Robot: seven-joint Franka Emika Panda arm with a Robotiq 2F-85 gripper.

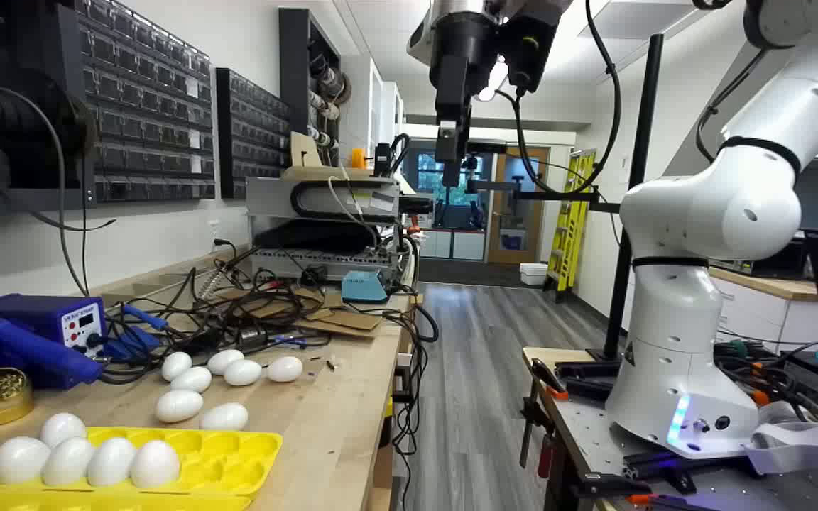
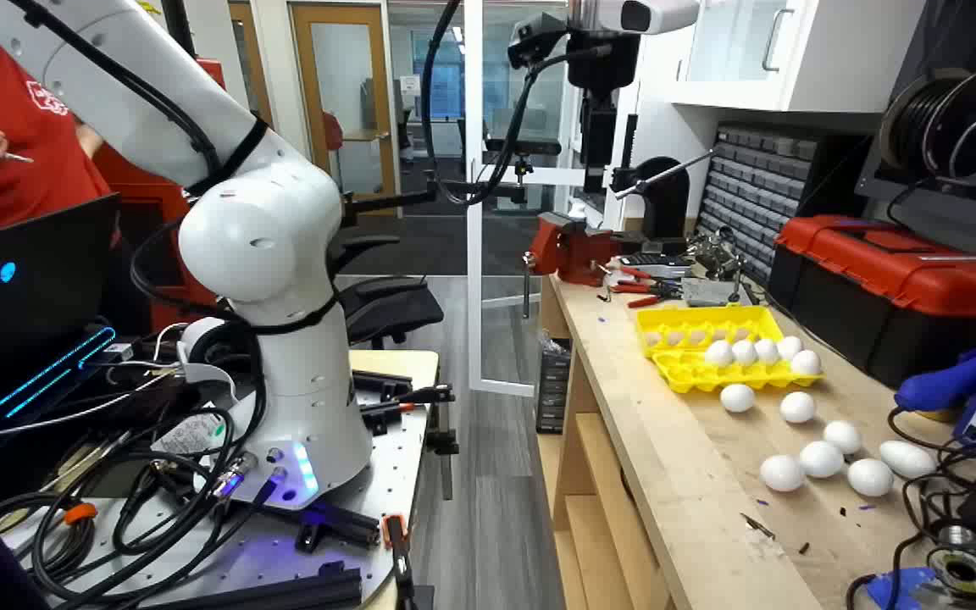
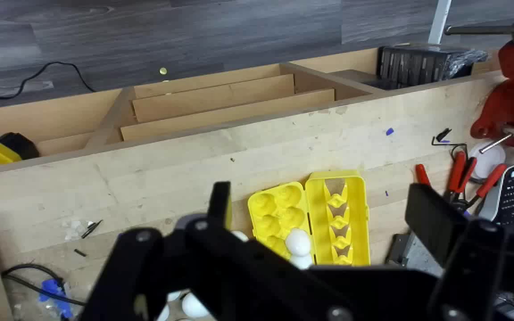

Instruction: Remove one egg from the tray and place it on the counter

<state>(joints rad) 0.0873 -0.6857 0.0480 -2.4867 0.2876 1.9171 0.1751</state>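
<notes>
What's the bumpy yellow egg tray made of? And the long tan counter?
The yellow dimpled tray looks like glossy moulded plastic: light glints in its cells. The long tan counter seems satiny wood, by its grain and seams, though perhaps laminate.

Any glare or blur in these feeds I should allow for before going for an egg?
Wrist view: the near fingers look dark and soft-edged, while the yellow tray reads clearer. In an exterior view, a blown-out ceiling light glares behind the dark wrist hardware. In both exterior views, the light strip spills violet onto the metal plate.
</notes>
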